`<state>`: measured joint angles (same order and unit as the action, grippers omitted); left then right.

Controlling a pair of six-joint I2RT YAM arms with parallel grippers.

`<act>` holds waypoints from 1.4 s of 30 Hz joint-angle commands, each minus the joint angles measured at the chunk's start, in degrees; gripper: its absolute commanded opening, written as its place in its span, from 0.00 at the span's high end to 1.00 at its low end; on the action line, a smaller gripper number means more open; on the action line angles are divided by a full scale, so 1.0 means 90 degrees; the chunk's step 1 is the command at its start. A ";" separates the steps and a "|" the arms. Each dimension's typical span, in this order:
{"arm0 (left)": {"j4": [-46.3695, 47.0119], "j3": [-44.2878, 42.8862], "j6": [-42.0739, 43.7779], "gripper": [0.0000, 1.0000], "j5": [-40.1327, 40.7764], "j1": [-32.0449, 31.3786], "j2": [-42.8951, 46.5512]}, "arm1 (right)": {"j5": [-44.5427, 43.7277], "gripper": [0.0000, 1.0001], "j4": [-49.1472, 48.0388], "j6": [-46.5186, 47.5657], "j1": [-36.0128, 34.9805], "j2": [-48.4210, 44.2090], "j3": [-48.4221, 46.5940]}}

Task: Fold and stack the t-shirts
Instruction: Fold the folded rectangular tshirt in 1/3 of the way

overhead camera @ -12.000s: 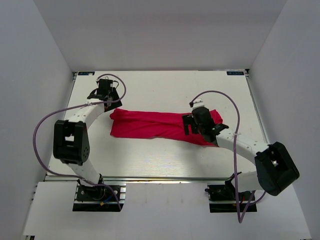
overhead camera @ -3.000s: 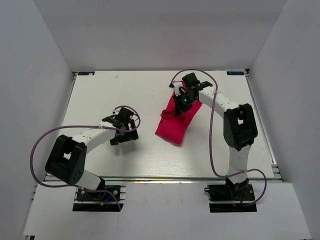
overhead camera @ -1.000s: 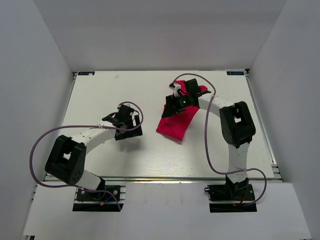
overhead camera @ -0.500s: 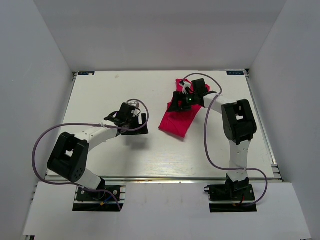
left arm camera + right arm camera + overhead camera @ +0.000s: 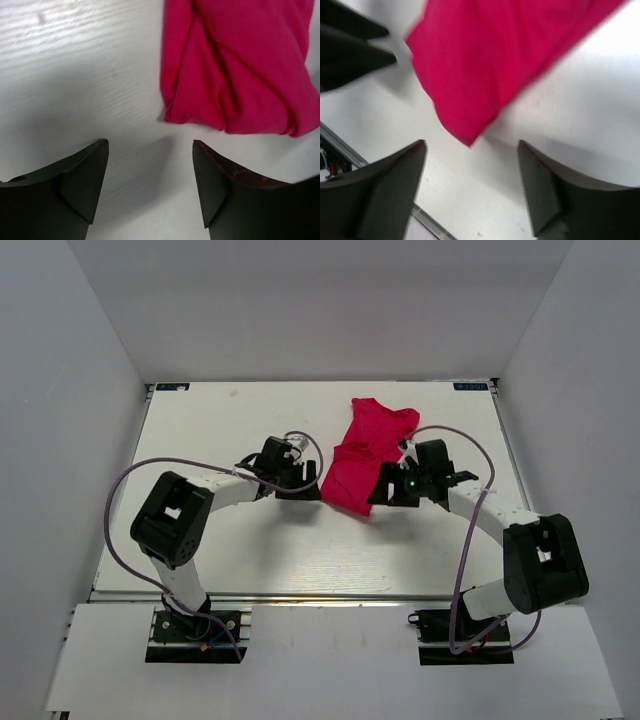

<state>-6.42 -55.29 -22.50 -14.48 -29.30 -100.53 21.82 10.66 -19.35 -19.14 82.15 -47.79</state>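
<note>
The t-shirt looks motion-blurred and is cut off at top

- You have bright, even light from above on the white table.
- Soft grey shadows lie on it before the fingers in both wrist views.
- Your right wrist view is blurred: the shirt has smeared edges; the left one is sharper.

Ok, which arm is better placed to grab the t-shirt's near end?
Probably right: a corner of the t-shirt sits centred ahead of the open right hand; at the left hand, most cloth lies off-centre.
</note>
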 commanded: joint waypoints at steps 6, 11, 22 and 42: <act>0.0399 -0.0362 0.0176 0.37 -0.0168 -0.0192 -0.0275 | 0.0415 0.38 -0.0236 -0.0398 -0.0032 -0.0007 0.0623; 0.0566 -0.0361 0.0176 0.43 -0.0383 -0.0367 -0.0392 | 0.0602 0.38 -0.0705 -0.0408 -0.0052 0.0179 0.0632; 0.0683 -0.0498 0.0176 1.00 -0.0598 -0.0543 -0.0695 | 0.1070 0.95 -0.1428 -0.0486 -0.0052 0.1009 0.0407; 0.0939 0.1494 -0.0303 1.00 0.1121 -0.0358 0.1229 | -0.0345 1.00 -0.0041 0.0206 0.0027 -0.0387 0.1589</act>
<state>3.44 -43.33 -24.88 -7.31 -32.77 -91.48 20.69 6.87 -19.92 -19.25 80.03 -34.79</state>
